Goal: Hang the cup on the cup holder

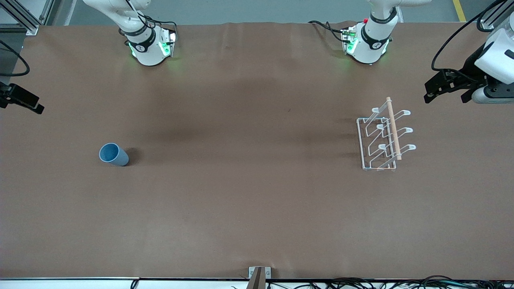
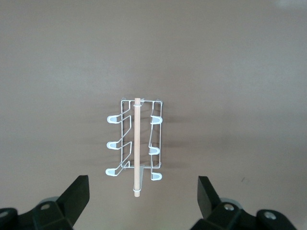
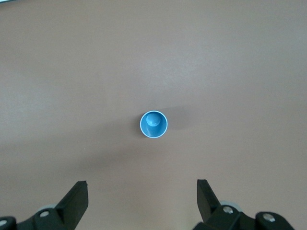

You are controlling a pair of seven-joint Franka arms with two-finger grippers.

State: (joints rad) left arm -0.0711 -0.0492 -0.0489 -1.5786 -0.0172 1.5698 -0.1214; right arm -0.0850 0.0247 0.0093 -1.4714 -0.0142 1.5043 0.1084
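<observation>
The cup (image 1: 113,154) is a small light-blue tumbler standing upright, mouth up, on the brown table toward the right arm's end. In the right wrist view the cup (image 3: 153,124) sits apart from my right gripper (image 3: 142,194), which hangs open and empty above the table. At the front view's edge only part of the right gripper (image 1: 24,100) shows. The cup holder (image 1: 383,138), a white wire rack with looped prongs and a wooden rod on top, stands toward the left arm's end. My left gripper (image 1: 445,94) hovers beside it, open and empty. In the left wrist view the cup holder (image 2: 136,143) lies ahead of the left gripper (image 2: 144,191).
The two arm bases (image 1: 150,44) (image 1: 367,42) stand along the table edge farthest from the front camera. A small metal bracket (image 1: 260,275) and cables sit at the edge nearest it. Bare brown table (image 1: 249,160) stretches between cup and rack.
</observation>
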